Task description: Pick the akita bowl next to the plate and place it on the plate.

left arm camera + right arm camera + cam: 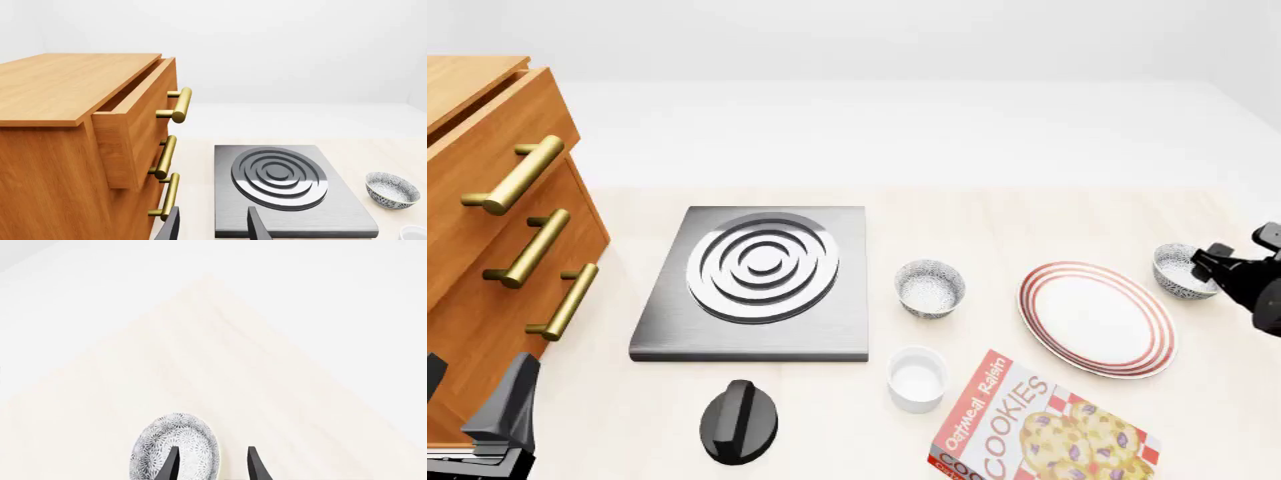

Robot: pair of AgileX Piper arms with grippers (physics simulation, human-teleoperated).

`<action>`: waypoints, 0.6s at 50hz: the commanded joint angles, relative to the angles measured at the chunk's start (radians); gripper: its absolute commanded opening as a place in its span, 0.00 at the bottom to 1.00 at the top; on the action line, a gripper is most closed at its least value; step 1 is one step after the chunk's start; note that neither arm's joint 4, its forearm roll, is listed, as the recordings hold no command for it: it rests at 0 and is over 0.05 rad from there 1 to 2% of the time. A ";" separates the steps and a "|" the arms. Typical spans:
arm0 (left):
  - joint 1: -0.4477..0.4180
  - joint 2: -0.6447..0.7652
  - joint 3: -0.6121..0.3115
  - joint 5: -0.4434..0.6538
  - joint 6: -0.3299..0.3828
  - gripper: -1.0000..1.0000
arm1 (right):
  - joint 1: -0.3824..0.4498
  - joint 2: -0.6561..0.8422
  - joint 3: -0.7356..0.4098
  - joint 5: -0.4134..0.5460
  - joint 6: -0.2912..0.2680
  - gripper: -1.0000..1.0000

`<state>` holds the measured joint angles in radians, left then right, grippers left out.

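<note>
Just beside the right gripper (1214, 262), on its inner side and touching or nearly touching the fingertips, sits the target bowl (1178, 270); in the right wrist view one finger (170, 463) overlaps the bowl's rim and the other stands outside the wall, jaws parted and holding nothing, which reads as lining up a rim pinch. The plate (1097, 318) lies next to the bowl on the side away from that gripper, so the carry should be short. The left gripper (212, 225) hangs spread and empty near the stove (287, 190), presumably parked clear.
</note>
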<state>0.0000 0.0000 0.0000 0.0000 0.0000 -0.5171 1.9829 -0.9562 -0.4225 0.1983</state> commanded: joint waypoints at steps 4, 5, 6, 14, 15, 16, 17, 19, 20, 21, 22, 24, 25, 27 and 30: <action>0.000 0.000 0.000 0.000 0.000 1.00 | 0.003 0.023 -0.012 0.004 0.015 1.00; 0.000 0.000 0.000 0.000 0.000 1.00 | 0.004 0.024 -0.011 0.003 0.017 1.00; 0.000 0.000 0.000 0.000 0.000 1.00 | 0.005 0.024 -0.010 0.002 0.017 1.00; 0.000 0.000 0.000 0.000 0.000 1.00 | 0.009 0.030 -0.011 0.001 0.021 1.00; 0.000 0.000 0.000 0.000 0.000 1.00 | 0.009 0.030 -0.011 0.001 0.022 1.00; 0.000 0.000 0.000 0.000 0.000 1.00 | 0.010 0.031 -0.011 0.000 0.023 1.00; 0.000 0.000 0.000 0.000 0.000 1.00 | 0.010 0.032 -0.011 -0.001 0.023 1.00; 0.000 0.000 0.000 0.000 0.000 1.00 | 0.010 0.035 -0.009 -0.003 0.024 1.00; 0.000 0.000 0.000 0.000 0.000 1.00 | 0.010 0.036 -0.009 -0.003 0.025 1.00; 0.000 0.000 0.000 0.000 0.000 1.00 | 0.010 0.037 -0.009 -0.003 0.025 1.00; 0.000 0.000 0.000 0.000 0.000 1.00 | 0.009 0.038 -0.010 -0.003 0.025 1.00; 0.000 0.000 0.000 0.000 0.000 1.00 | 0.009 0.040 -0.011 -0.002 0.025 1.00; 0.000 0.000 0.000 0.000 0.000 1.00 | 0.009 0.040 -0.011 -0.002 0.025 1.00; 0.000 0.000 0.000 0.000 0.000 1.00 | 0.007 0.044 -0.015 -0.001 0.027 1.00; 0.000 0.000 0.000 0.000 0.000 1.00 | 0.006 0.047 -0.014 -0.003 0.026 1.00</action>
<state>0.0000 0.0000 0.0000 0.0000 0.0000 -0.5094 2.0195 -0.9676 -0.4238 0.2214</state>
